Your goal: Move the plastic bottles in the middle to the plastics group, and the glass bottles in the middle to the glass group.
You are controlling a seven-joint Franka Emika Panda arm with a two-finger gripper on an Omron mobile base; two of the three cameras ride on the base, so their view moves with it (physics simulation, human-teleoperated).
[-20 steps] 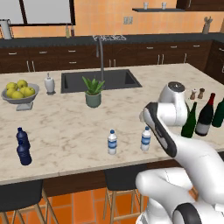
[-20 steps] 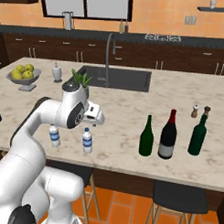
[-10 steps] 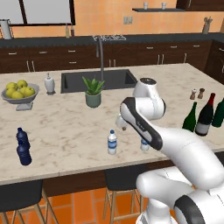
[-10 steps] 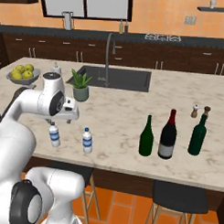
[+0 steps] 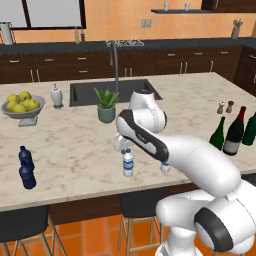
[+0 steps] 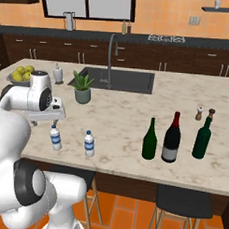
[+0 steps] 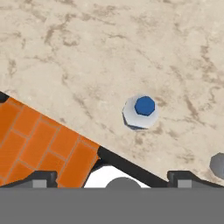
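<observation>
On the far left of the marble counter point(image 5: 70, 145), in the left base view, two small dark blue bottles point(image 5: 25, 167) stand close together near the front edge; this is the plastics group. Behind them a grey bowl of yellow-green fruit point(image 5: 21, 106) sits, and next to it a small white dispenser point(image 5: 57, 95). More to the right a potted plant point(image 5: 106, 106) stands in front of the sink point(image 5: 115, 91) with its tall faucet point(image 5: 115, 57).

In the middle, near the front edge, one clear water bottle point(image 5: 128, 162) with a blue cap stands upright, just under the robot's hand. The second water bottle point(image 5: 165, 167) is a little to the right and is partly hidden behind the white arm. In the right base view both bottles are seen side by side, apart from each other point(image 6: 55, 137) point(image 6: 89, 143).

The gripper point(image 6: 41, 117) hovers above the left water bottle and does not touch it. In the hand view the blue cap point(image 7: 144, 106) lies straight below, and the two finger tips point(image 7: 43, 178) stand wide apart with nothing between them, so the pincer is open.

To the right, a dark green wine bottle point(image 6: 149, 139) stands just beside the near-black bottle with red top point(image 6: 171, 138), and a second green bottle point(image 6: 202, 138) is a bit further right. Two small pepper shakers point(image 6: 205, 113) stand behind them.
</observation>
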